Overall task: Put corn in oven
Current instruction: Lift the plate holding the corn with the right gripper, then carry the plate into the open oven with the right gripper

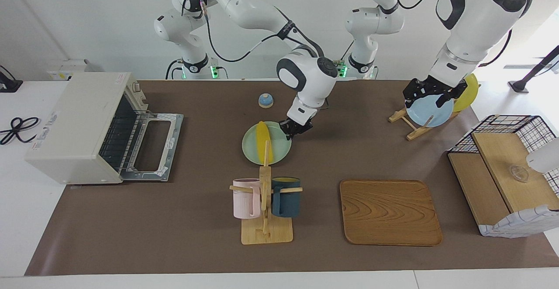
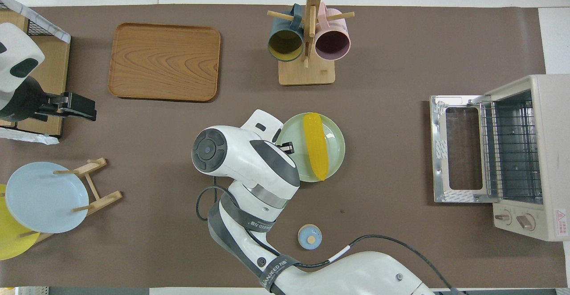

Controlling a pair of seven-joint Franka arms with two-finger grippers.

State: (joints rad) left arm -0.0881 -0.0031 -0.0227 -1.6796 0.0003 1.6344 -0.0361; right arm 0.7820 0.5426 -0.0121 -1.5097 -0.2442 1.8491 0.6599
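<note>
Overhead view, frame centre: one ribbed corn (image 2: 315,145) on one round green plate (image 2: 334,152) — right gripper (image 2: 287,147) pinches its rim; left gripper (image 2: 84,110) spread; one boxy oven (image 2: 541,152).

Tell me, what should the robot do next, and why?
Probably move the green plate toward the oven: the right claw is shut on its rim, the corn lies on it, and the oven door hangs open. The left claw waits high above the table.

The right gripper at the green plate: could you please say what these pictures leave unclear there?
- Overhead view: right gripper mostly hidden under its own wrist.
- Facing view: whether it pinches the green plate's rim, too small.
- Facing view: corn partly crossed by the mug rack's post.
</note>
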